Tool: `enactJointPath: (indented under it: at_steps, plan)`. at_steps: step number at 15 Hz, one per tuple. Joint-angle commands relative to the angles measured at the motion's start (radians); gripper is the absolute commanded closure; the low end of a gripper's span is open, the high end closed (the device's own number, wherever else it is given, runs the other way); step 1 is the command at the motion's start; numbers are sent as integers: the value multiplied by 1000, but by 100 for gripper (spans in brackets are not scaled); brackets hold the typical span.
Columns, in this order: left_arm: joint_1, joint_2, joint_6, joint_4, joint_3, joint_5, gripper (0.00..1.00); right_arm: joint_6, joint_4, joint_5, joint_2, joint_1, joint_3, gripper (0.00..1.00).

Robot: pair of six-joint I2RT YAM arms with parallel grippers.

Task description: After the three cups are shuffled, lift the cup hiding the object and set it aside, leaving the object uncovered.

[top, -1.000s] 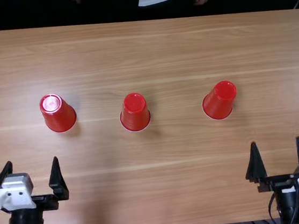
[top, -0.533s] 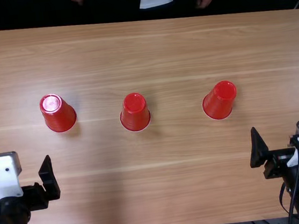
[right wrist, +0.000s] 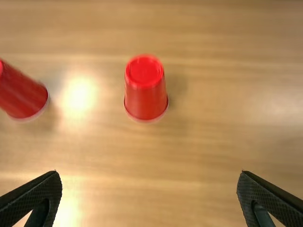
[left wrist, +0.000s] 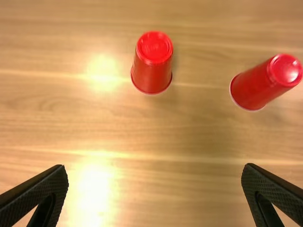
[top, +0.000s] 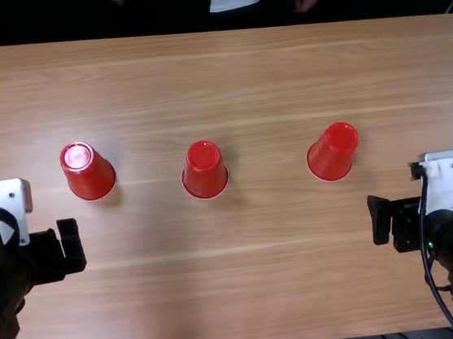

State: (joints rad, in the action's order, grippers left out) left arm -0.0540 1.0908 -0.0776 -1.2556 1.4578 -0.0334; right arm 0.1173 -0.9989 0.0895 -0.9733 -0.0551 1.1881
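Three red cups stand upside down in a row across the table: the left cup (top: 87, 170) (left wrist: 152, 61), the middle cup (top: 204, 169) (left wrist: 265, 82) (right wrist: 19, 97) and the right cup (top: 332, 152) (right wrist: 145, 87). Whatever lies under them is hidden. My left gripper (left wrist: 154, 168) hangs open above bare wood, nearer than the left cup, and its arm (top: 6, 248) stands at the table's left side. My right gripper (right wrist: 148, 174) is open too, nearer than the right cup, with its arm (top: 449, 218) at the right side. Neither gripper touches a cup.
The wooden table (top: 215, 72) stretches bare behind the cups to its far edge. About a cup's width or more of free wood separates each cup from its neighbour. A person stands beyond the far edge, hands off the table.
Both arms have moved forward from the near edge toward the cup row, and their fingers now point down. The three cups have not moved.
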Motion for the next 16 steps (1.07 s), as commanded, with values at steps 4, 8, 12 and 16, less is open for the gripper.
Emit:
enactJointPath:
  at_steps: [4, 8, 12, 16]
  plan:
    - [5, 98, 10, -66, 75, -2, 0, 15, -103, 1, -133, -6, 157, 0]
    - [8, 162, 10, -62, 75, -2, 0, 6, -107, 3, -150, -6, 148, 0]
    - [22, 276, 10, -38, 79, -2, 0, -1, -96, 3, -162, -6, 148, 0]
    - [59, 426, 8, 46, 174, 4, 0, -7, -86, 1, -169, -3, 137, 0]
